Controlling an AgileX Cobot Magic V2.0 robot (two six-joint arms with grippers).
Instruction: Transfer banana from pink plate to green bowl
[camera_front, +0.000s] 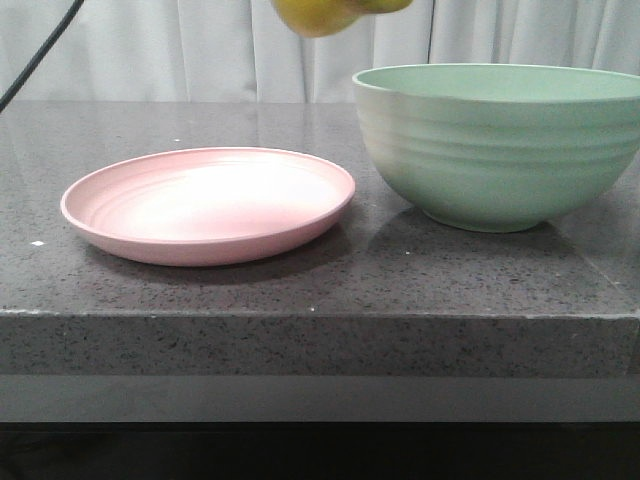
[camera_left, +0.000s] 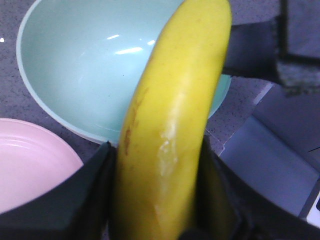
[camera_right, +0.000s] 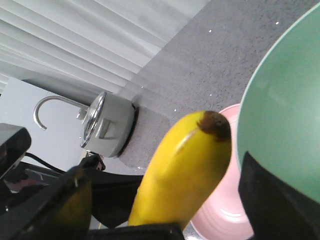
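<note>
Front view: the pink plate (camera_front: 208, 204) sits at centre left and the green bowl (camera_front: 500, 143) at right on the grey speckled surface (camera_front: 320, 290), while only the underside of the banana (camera_front: 318, 14) shows, cut off by the top edge. Left wrist view: the left pincer (camera_left: 156, 200) is clamped on the banana (camera_left: 172, 125) above the bowl (camera_left: 75, 60), its fingers cropped by the lower edge. Right wrist view: dark fingers (camera_right: 272, 200) of the right pincer (camera_right: 165, 215) flank the banana (camera_right: 187, 170), but they are open and do not grip it.

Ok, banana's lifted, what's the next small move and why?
Probably close the right pincer on the banana, so that the left can let go. The left one grips the banana high up, between the bare pink plate and the green bowl, roughly over the bowl's left rim, not its middle.
</note>
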